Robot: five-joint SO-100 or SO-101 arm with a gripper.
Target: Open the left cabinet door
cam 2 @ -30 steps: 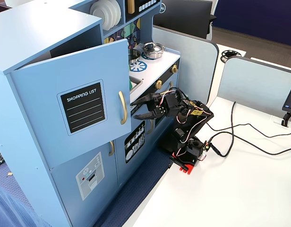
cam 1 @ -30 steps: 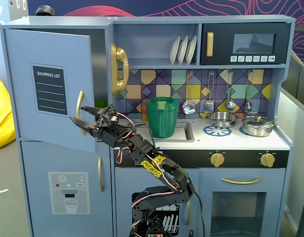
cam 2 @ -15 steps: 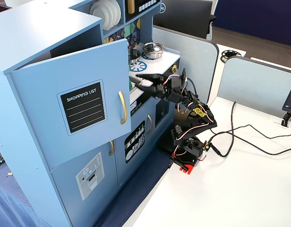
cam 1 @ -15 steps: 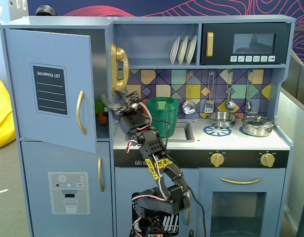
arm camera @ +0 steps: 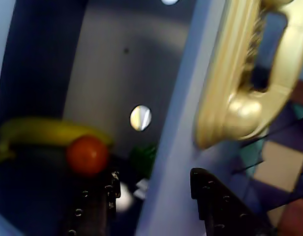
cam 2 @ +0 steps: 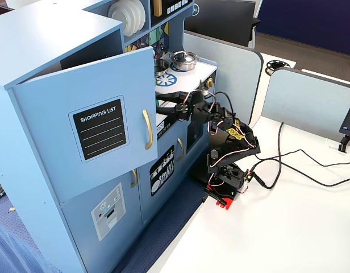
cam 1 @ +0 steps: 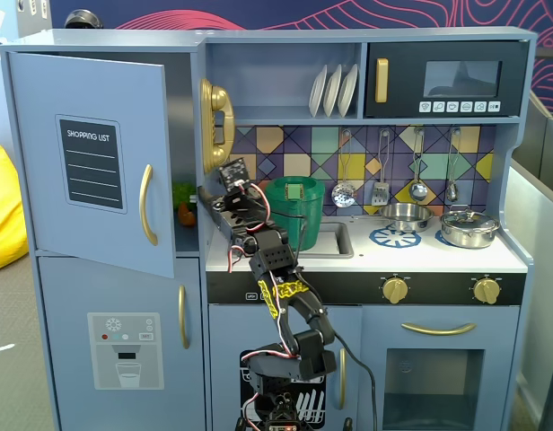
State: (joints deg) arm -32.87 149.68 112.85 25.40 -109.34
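We see the left cabinet door (cam 1: 92, 162) swung partly ajar at the toy kitchen's upper left, claw (arm camera: 151, 196) released astride the cabinet's right wall edge, white table (cam 2: 288, 227) under the arm, grey office partitions (cam 2: 303, 96) far right.

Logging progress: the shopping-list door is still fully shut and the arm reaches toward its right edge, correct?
Not quite. The shopping-list door is already swung partly open, as both fixed views show. The arm does reach toward its right edge, with the gripper at the cabinet opening.
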